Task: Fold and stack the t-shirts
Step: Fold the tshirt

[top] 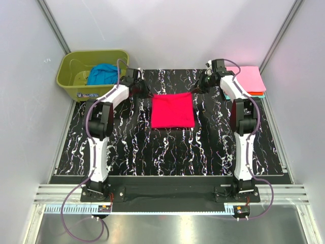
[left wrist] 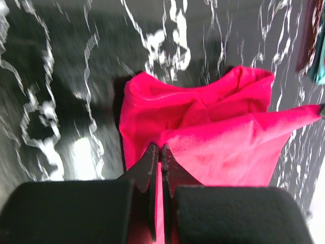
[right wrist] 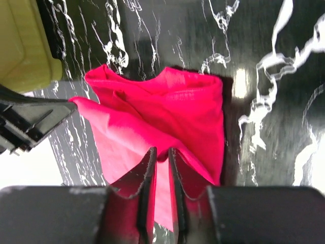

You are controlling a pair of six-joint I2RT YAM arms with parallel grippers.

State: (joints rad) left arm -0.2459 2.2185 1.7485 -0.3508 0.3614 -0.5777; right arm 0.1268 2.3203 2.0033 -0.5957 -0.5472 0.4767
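A crimson-red t-shirt (top: pixel 172 111), folded to a square, lies in the middle of the black marbled mat. My left gripper (top: pixel 147 93) is at its far left corner, my right gripper (top: pixel 195 89) at its far right corner. In the left wrist view the left gripper (left wrist: pixel 161 147) is shut on the edge of the red t-shirt (left wrist: pixel 203 122), whose top layer is stretched and raised. In the right wrist view the right gripper (right wrist: pixel 161 151) has a narrow gap between its fingers, with the edge of the red t-shirt (right wrist: pixel 167 101) pinched at the tips.
A stack of folded t-shirts, light pink (top: pixel 247 79) on top with orange and teal edges (top: pixel 258 93) below, lies at the back right. The olive-green tub (top: pixel 76 81) at the back left holds a blue t-shirt (top: pixel 101 74). Grey walls stand on three sides.
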